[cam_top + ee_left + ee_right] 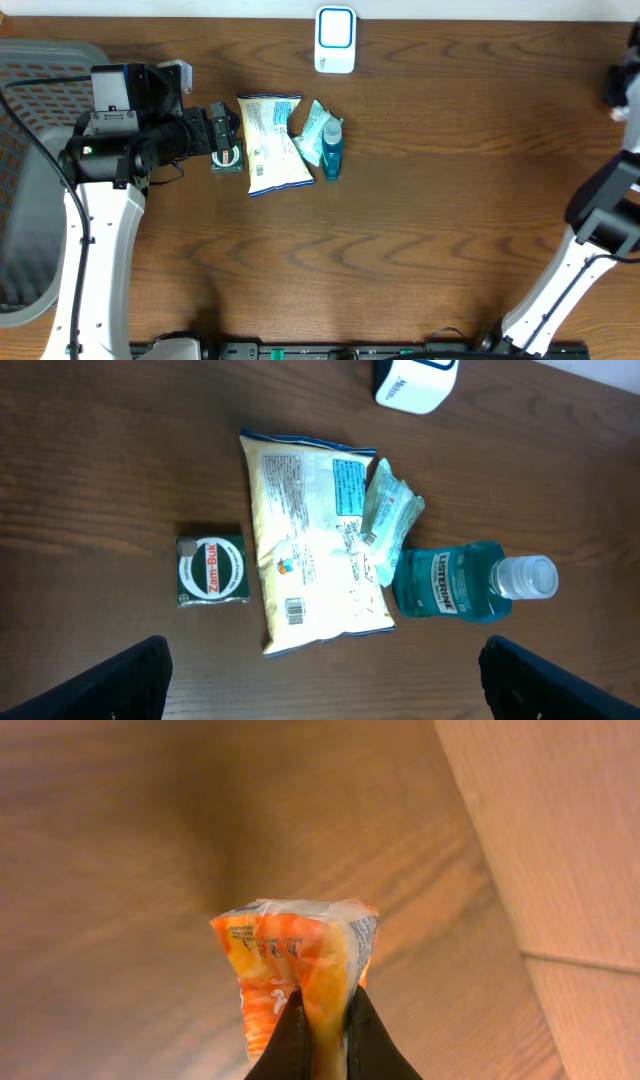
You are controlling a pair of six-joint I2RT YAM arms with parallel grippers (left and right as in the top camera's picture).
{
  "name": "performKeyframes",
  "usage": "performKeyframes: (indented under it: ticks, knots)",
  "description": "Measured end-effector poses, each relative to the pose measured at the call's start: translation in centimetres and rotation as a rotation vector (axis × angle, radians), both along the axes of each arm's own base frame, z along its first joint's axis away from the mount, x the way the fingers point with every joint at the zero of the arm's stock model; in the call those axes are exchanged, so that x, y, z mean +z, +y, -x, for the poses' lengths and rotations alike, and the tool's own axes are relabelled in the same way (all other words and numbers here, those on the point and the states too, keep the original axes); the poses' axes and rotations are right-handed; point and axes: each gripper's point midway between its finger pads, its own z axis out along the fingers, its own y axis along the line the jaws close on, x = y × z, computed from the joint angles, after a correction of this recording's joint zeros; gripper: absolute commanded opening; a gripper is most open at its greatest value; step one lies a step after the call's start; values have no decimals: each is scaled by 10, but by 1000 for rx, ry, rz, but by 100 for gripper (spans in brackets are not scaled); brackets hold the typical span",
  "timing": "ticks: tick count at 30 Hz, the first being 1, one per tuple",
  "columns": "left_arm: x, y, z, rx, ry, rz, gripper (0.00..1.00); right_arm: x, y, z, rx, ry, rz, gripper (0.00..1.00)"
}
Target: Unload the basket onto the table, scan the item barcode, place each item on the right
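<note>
Right wrist alone: orange packet (290,945) in end effector (327,1002)

1. Table (400,220): brown, with dark wavy wood grain.
2. Food pouch (310,540): pale cream, blue panel, black barcode stripes.
3. Zam-Buk tin (211,570), at its nine o'clock: green, white round label.
4. Listerine bottle (450,580), at its three o'clock: teal-blue, whitish cap.
5. Barcode scanner (335,38): white, blue face.
6. Snack packet (295,965): orange and white.
</note>
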Motion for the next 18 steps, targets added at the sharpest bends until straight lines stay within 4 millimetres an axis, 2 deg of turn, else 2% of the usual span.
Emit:
performKeyframes:
  ticks: [1,6,7,8,9,11,13,14,18]
  knots:
    - [0,0,0,0,0,0,98,-5,-11,9,-26,5,-7,1]
    - [0,0,0,0,0,0,98,-27,-39,42,-102,33,-42,1]
    - [0,0,0,0,0,0,98,-30,-44,49,-117,37,-48,6]
    - [0,0,0,0,0,0,98,-34,-49,54,-133,38,-54,32]
    - [0,0,0,0,0,0,98,-37,-53,60,-152,37,-60,45]
    - [0,0,0,0,0,0,98,-41,-61,71,-172,49,-68,64]
    - [0,0,0,0,0,0,98,-43,-67,78,-192,49,-72,92]
    - [0,0,0,0,0,0,97,-43,-69,81,-198,48,-73,99]
    - [0,0,0,0,0,0,98,-42,-68,82,-203,49,-79,99]
